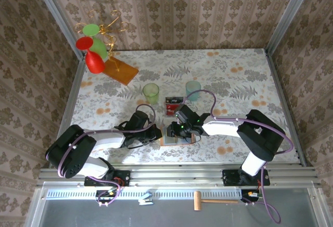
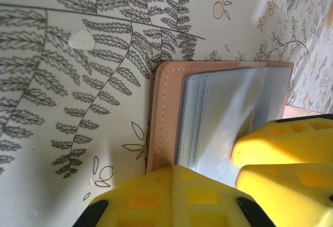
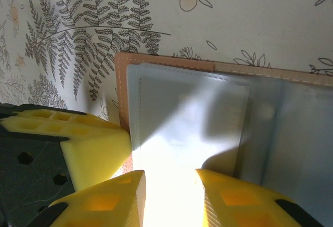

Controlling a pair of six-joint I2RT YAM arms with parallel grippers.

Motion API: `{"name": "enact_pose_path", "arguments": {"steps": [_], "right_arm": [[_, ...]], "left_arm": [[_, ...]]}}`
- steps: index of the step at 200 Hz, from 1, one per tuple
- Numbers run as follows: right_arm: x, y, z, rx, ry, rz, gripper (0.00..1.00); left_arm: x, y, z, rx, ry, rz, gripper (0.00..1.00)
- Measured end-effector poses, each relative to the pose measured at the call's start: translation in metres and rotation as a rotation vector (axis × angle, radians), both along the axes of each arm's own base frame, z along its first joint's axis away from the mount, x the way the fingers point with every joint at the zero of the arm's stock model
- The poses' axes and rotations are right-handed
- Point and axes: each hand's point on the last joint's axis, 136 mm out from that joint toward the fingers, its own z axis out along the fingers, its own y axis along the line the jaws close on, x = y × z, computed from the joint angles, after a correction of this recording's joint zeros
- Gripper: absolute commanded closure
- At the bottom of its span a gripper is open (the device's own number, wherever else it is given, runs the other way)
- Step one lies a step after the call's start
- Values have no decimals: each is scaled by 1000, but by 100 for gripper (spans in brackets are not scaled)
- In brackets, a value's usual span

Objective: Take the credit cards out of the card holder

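Note:
The card holder (image 1: 174, 134) lies open on the table between the two arms, tan border around grey-blue panels (image 2: 229, 117) (image 3: 208, 117). My left gripper (image 2: 182, 172) (image 1: 158, 132) is shut, its tips together and resting on the holder's tan edge. My right gripper (image 3: 170, 185) (image 1: 182, 129) hovers over a grey-blue panel with its jaws a little apart and nothing visible between them. Its yellow fingers (image 2: 283, 154) also show in the left wrist view. Red and dark credit cards (image 1: 173, 105) lie on the table behind the holder, between the cups.
A green cup (image 1: 151, 92) and a blue cup (image 1: 193, 89) stand behind the cards. At the back left an orange-brown board (image 1: 120, 71) carries a gold stand with red and green glasses (image 1: 92, 52). Patterned walls close in three sides.

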Motion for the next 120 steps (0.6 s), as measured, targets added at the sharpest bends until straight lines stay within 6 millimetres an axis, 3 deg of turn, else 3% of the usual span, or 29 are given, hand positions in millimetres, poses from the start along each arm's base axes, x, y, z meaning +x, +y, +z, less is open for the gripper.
{"name": "enact_pose_path", "arguments": {"steps": [120], "right_arm": [[6,-17,-1,-14,1,-45,69]], "left_arm": [[0,-1,-2,-1,3,-3,94]]}}
